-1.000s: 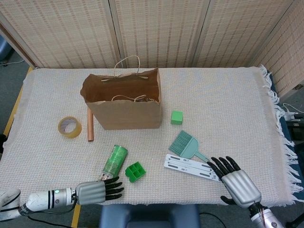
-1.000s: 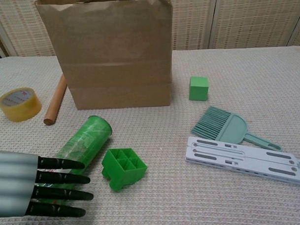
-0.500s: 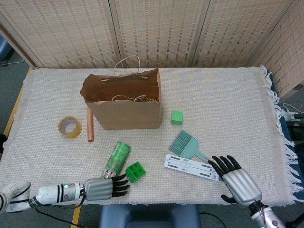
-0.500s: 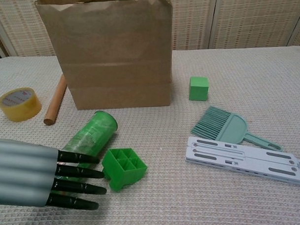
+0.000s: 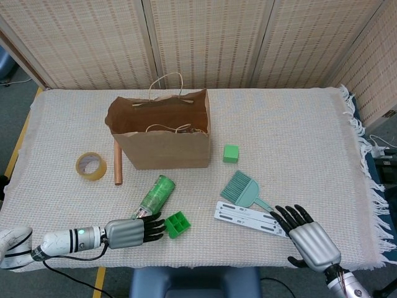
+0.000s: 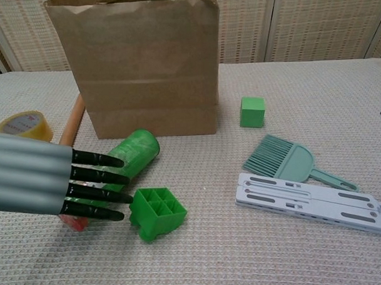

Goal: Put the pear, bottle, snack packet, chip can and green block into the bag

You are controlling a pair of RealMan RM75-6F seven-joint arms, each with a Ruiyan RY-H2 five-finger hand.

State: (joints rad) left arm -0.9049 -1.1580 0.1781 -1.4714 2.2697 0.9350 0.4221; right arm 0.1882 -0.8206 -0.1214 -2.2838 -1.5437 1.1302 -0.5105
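Note:
The green chip can (image 5: 155, 195) (image 6: 131, 154) lies on its side in front of the brown paper bag (image 5: 161, 152) (image 6: 144, 69), which stands open. My left hand (image 5: 127, 233) (image 6: 54, 183) lies low over the cloth with its fingers straight out and their tips over the can's near end. It holds nothing. A green block (image 5: 231, 153) (image 6: 252, 111) sits right of the bag. My right hand (image 5: 310, 239) hovers at the front right with its fingers spread and nothing in it. No pear, bottle or snack packet shows on the table, and the bag's inside is dim.
A green gridded piece (image 5: 177, 224) (image 6: 156, 212) lies by my left fingertips. A teal brush (image 5: 243, 190) and a white slotted bar (image 5: 248, 217) lie at centre right. A tape roll (image 5: 91, 166) and a wooden rod (image 5: 117, 162) lie left of the bag.
My left hand has moved forward and rightward onto the can's near end. The can has slid and turned toward the bag. The right hand has stayed put.

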